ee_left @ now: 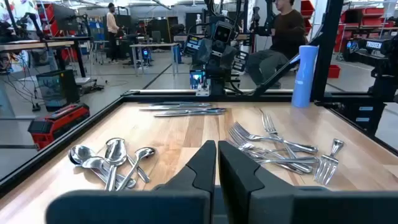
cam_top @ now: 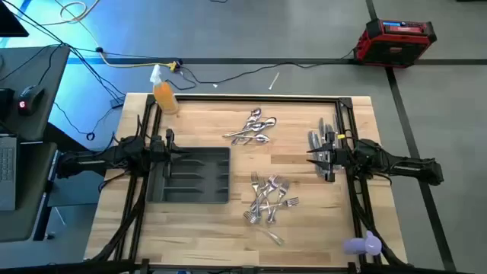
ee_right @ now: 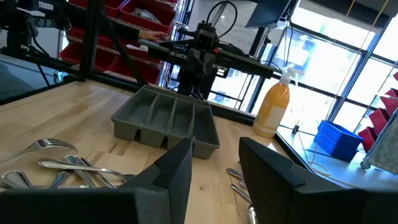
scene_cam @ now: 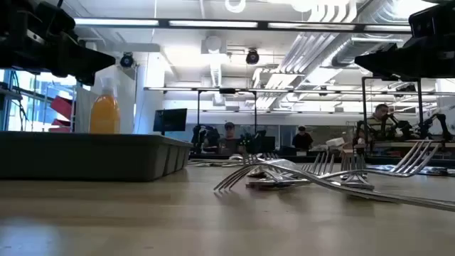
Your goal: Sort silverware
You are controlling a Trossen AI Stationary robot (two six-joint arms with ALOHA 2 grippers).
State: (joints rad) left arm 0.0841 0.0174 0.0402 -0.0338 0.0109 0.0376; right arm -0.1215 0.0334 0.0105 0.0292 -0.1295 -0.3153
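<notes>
Robotics lab or workshop, open-plan: exposed silver ceiling ducts [scene_cam: 341, 43] and long strip lights overhead, with seated people at monitor-covered desks [scene_cam: 229, 135] in the background. Red plastic parts bins on dark metal racks [ee_right: 134, 15], loose yellow and black cables on the grey floor [cam_top: 137, 65], and a red-and-black portable power unit [cam_top: 397, 39] surround the pale wooden worktop [cam_top: 297, 221] in its black metal frame.
</notes>
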